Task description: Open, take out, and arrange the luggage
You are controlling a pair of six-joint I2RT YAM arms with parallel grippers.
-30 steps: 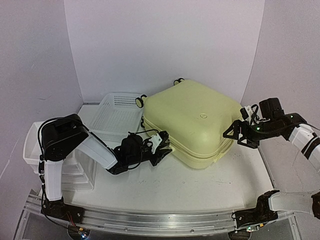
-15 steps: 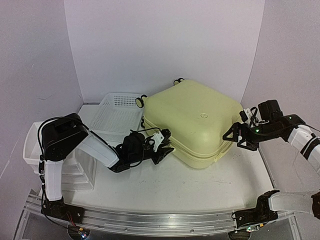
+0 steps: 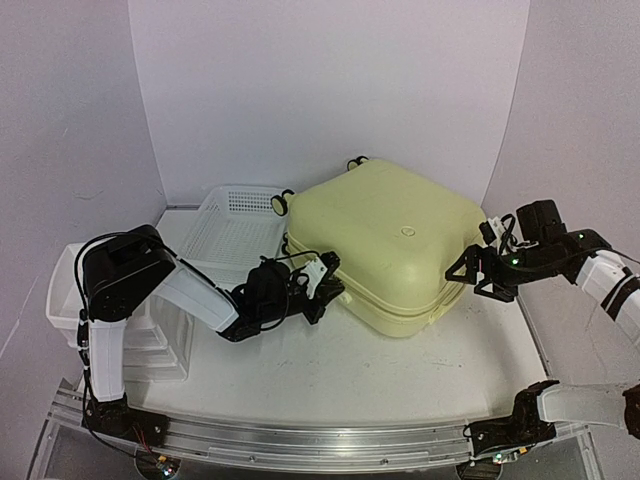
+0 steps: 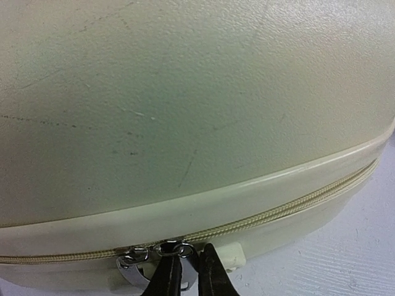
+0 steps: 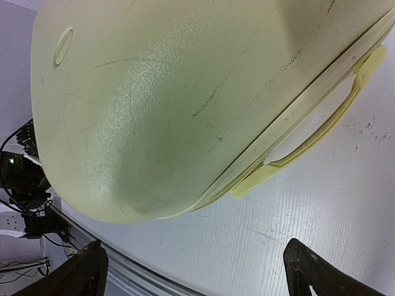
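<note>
At the near left side of the luggage (image 3: 385, 240), the left gripper (image 4: 190, 262) has its fingers almost together at the silver zipper pulls (image 4: 154, 254); whether it pinches one cannot be told. The right gripper (image 3: 472, 272) is spread wide by the right corner. The yellow luggage lies zipped on the table (image 3: 350, 370), with a white basket (image 3: 235, 225) at its far left.

A white mesh basket (image 3: 238, 203) sat at the far left of the table (image 3: 350, 375), near the back wall (image 3: 330, 90). A white drawer organizer (image 3: 62, 290) stood nearer, at the table's left edge, close to the basket. A metal rail (image 3: 300, 445) ran along the near edge.
</note>
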